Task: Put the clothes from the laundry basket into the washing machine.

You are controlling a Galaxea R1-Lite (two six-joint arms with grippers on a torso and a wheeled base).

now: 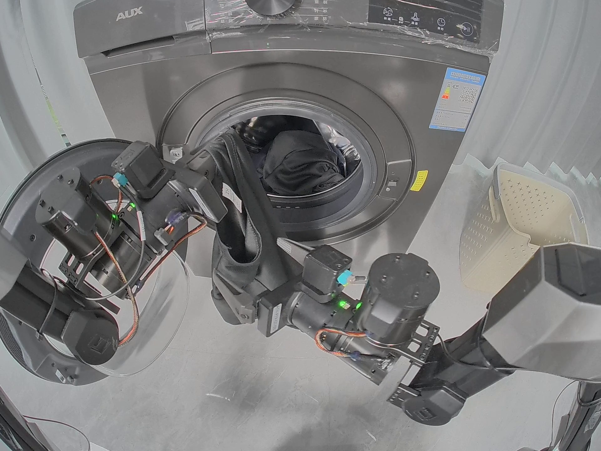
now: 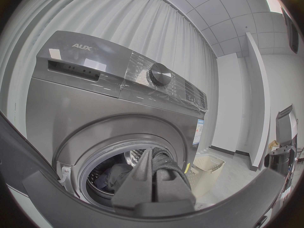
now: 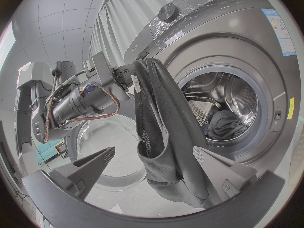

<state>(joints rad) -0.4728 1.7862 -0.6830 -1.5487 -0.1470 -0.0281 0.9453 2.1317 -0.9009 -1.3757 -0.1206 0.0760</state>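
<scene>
A dark garment (image 1: 241, 220) hangs in front of the washing machine (image 1: 350, 64), across the left part of its open drum (image 1: 375, 176). My left gripper (image 1: 213, 155) is shut on the garment's top edge beside the drum rim; in the left wrist view the black cloth is pinched between its fingers (image 2: 139, 174). My right gripper (image 1: 247, 283) is open at the garment's lower end. In the right wrist view the garment (image 3: 164, 127) hangs between that gripper's (image 3: 153, 149) spread fingers and rests against one finger (image 3: 221, 168). More dark clothes (image 1: 300, 161) lie inside the drum.
The machine's round door (image 1: 156, 308) stands swung open on the left, behind my left arm. A cream laundry basket (image 1: 526, 220) stands by the machine's right side, with no clothes showing in it. Pale floor (image 1: 250, 396) lies open below the arms.
</scene>
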